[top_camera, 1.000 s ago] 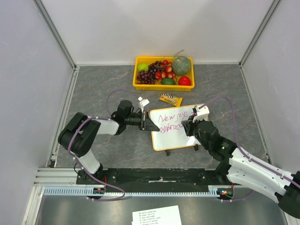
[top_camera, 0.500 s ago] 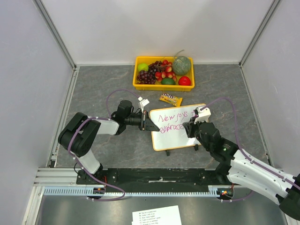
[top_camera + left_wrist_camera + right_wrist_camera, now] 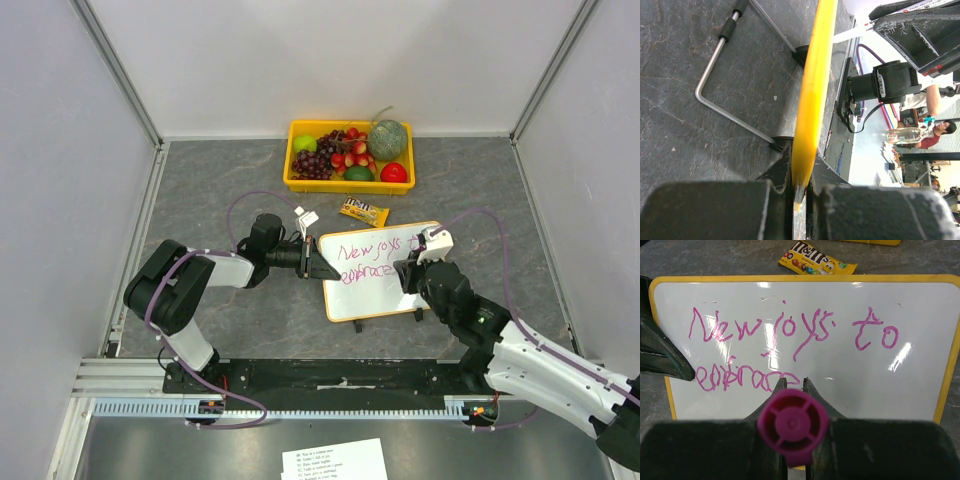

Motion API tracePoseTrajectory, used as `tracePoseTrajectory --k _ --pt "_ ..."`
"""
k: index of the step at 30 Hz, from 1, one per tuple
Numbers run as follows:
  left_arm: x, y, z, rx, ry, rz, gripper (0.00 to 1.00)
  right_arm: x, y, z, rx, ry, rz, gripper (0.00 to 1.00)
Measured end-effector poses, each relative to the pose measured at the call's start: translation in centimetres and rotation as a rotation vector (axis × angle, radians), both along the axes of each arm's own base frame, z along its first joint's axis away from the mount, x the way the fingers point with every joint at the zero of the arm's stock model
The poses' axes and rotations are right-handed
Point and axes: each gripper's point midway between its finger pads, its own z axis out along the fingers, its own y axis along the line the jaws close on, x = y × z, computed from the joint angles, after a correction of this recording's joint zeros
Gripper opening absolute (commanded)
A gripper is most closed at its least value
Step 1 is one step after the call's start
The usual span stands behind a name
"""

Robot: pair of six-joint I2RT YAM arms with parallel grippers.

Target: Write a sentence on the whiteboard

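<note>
The whiteboard [image 3: 372, 300], orange-framed, lies in the middle of the table. The sentence [image 3: 366, 257] is pink script reading "New joys to" above a partial second line [image 3: 747, 379]. My left gripper [image 3: 324, 269] is shut on the board's left frame edge [image 3: 812, 90], seen edge-on between its jaws. My right gripper [image 3: 408, 272] is shut on a pink marker [image 3: 792, 424] and hovers over the board's right half. The marker's end cap faces the wrist camera, and its tip is hidden at the end of the second line.
A yellow bin [image 3: 349, 185] of fruit stands at the back centre. An M&M's packet [image 3: 363, 211] lies just behind the board. A printed paper sheet [image 3: 335, 462] sits off the table at the front.
My right gripper with the marker has crept slightly to the right along the second line. The left arm and the board have not moved.
</note>
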Motion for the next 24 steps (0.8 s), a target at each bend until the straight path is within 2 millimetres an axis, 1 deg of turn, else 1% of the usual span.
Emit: tracePoseTrajectory --k 5,11,14,24 --pt "0.0 0.0 0.0 0.000 0.000 -0.001 0.02 -0.2 -0.4 0.5 0.008 -0.014 -0.010 0.00" --pt "0.0 0.0 0.0 0.000 0.000 -0.001 0.02 -0.5 -1.4 2.7 0.063 -0.075 -0.034 0.00" --pt "0.0 0.0 0.0 0.000 0.000 -0.001 0.02 -0.5 -2.1 3.3 0.073 -0.095 -0.060 0.00" --pt "0.0 0.0 0.0 0.000 0.000 -0.001 0.02 -0.4 -2.3 1.9 0.043 -0.069 -0.081 0.00"
